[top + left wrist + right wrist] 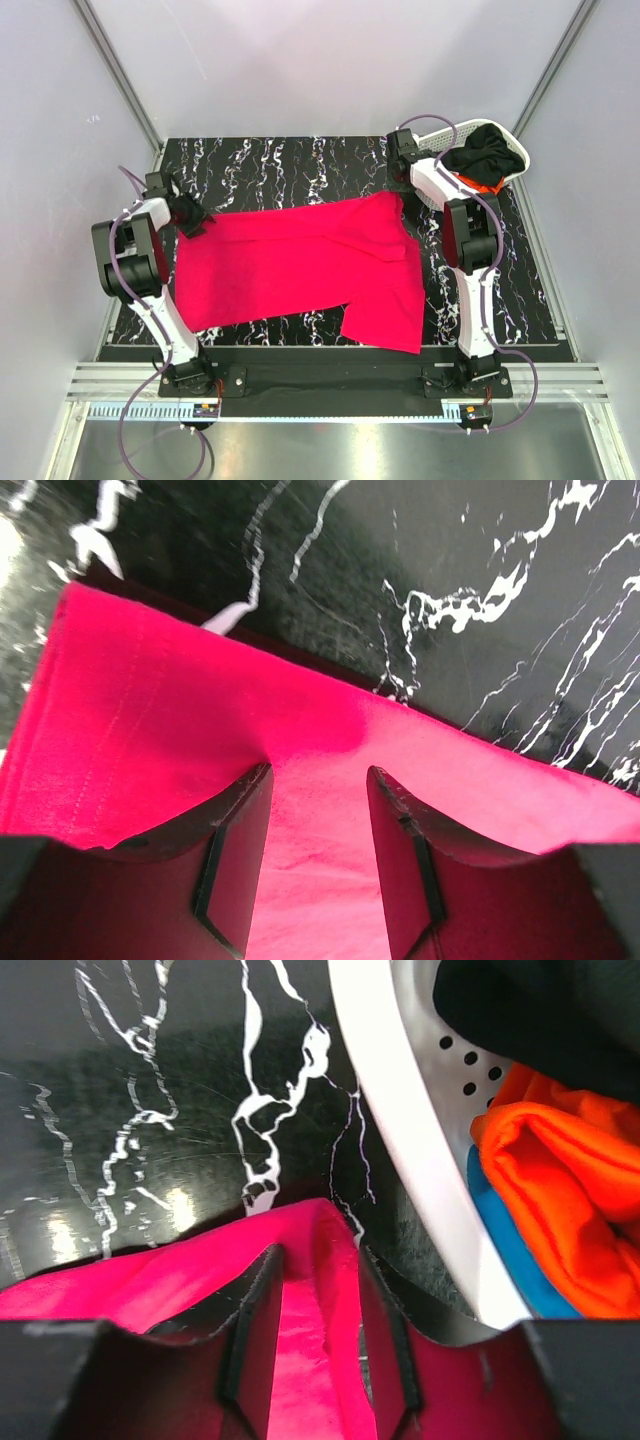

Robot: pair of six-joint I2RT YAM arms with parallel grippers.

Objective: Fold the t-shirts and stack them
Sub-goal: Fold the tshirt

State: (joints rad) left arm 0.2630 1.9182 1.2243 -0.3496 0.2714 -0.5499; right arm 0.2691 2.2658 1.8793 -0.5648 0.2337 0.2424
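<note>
Status | left pincer (320,775), right pincer (320,1255): half-narrowed, pinkish-red t-shirt (300,265) cloth in gap | grip: cannot tell

A black table top (280,165) veined with white marbling fills the middle of the cell; both wrist views show the same glossy surface up close (500,600) (150,1080). At its far right corner sits a white plastic basket (507,138) — its smooth rim and a wall pierced with round holes (400,1110) are seen from the right wrist. Pale grey walls (330,60) enclose the space, joined by aluminium rails (115,70) — another rail (330,380) runs along the near edge.
</note>
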